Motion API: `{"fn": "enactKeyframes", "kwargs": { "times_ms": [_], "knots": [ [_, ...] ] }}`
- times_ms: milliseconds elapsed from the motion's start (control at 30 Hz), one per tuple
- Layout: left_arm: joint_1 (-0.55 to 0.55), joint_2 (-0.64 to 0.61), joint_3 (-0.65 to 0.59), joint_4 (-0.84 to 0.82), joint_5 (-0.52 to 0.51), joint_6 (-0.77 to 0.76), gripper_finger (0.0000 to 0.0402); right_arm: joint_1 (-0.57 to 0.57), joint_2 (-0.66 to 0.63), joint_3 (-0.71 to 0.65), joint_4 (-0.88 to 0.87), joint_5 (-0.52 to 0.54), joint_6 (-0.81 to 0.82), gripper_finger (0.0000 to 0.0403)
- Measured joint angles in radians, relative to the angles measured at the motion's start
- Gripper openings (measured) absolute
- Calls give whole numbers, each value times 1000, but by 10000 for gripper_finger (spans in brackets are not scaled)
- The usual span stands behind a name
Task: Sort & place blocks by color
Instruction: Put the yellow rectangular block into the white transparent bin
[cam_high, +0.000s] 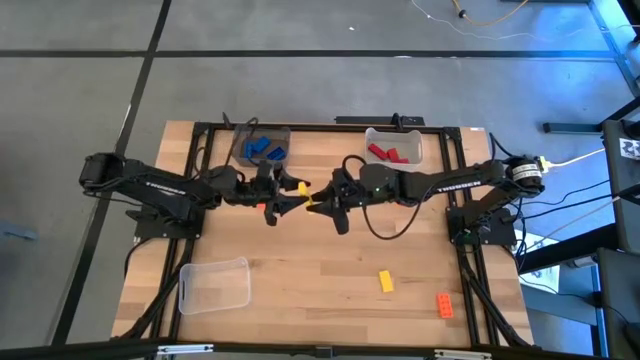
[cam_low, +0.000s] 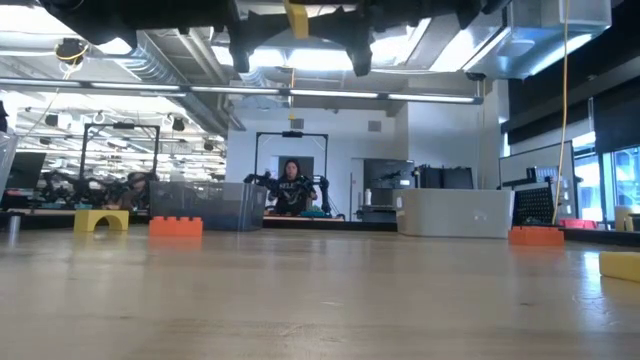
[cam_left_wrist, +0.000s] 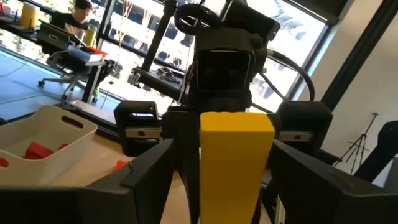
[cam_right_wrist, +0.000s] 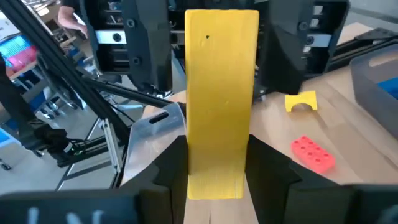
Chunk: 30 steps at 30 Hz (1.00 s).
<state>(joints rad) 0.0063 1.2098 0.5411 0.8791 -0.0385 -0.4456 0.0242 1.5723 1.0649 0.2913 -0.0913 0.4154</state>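
Note:
A long yellow block (cam_high: 308, 204) hangs in mid-air over the table's middle, upright in the low view (cam_low: 296, 18). My right gripper (cam_high: 322, 203) comes at it from the right and is shut on it (cam_right_wrist: 217, 163). My left gripper (cam_high: 290, 203) faces it from the left, open. Its fingers (cam_left_wrist: 152, 177) stand either side of the block (cam_left_wrist: 236, 168), with a dark gap on one side. Blue blocks (cam_high: 262, 150) lie in the far-left bin and red blocks (cam_high: 388, 153) in the far-right bin. My right gripper pinches the yellow block between its two fingers (cam_right_wrist: 174, 171), on the two long side edges near one end (cam_right_wrist: 217, 180). It comes level from the table's right, with the block's flat face turned toward its camera. The block is lifted clear of the table and stands upright.
An empty clear bin (cam_high: 213, 285) sits near left. A yellow block (cam_high: 386, 281) and an orange block (cam_high: 444, 305) lie near right. A yellow arch block (cam_right_wrist: 301, 101) and a red block (cam_right_wrist: 313, 154) rest on the table below the grippers. A person sits in the room behind (cam_low: 292, 185).

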Motion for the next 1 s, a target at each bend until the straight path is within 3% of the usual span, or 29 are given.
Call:
{"fn": "enactKeyframes", "kwargs": {
  "times_ms": [100,267,500,767,867,1000],
  "knots": [
    [0,0,0,-1,0,-24,211,0,0,0,2,0,1,124],
    [0,0,0,-1,-4,-24,119,-1,0,0,-1,5,23,124],
    [1,0,0,-15,-3,-19,117,-1,-2,0,-23,3,28,130],
    [58,-106,0,-189,30,18,117,-38,-95,0,-303,8,8,310],
    [84,-192,-2,-287,28,57,117,-45,-153,0,-451,64,-35,334],
    [108,-322,-1,-423,22,92,117,-48,-232,-1,-636,103,-76,333]
  ]
}}
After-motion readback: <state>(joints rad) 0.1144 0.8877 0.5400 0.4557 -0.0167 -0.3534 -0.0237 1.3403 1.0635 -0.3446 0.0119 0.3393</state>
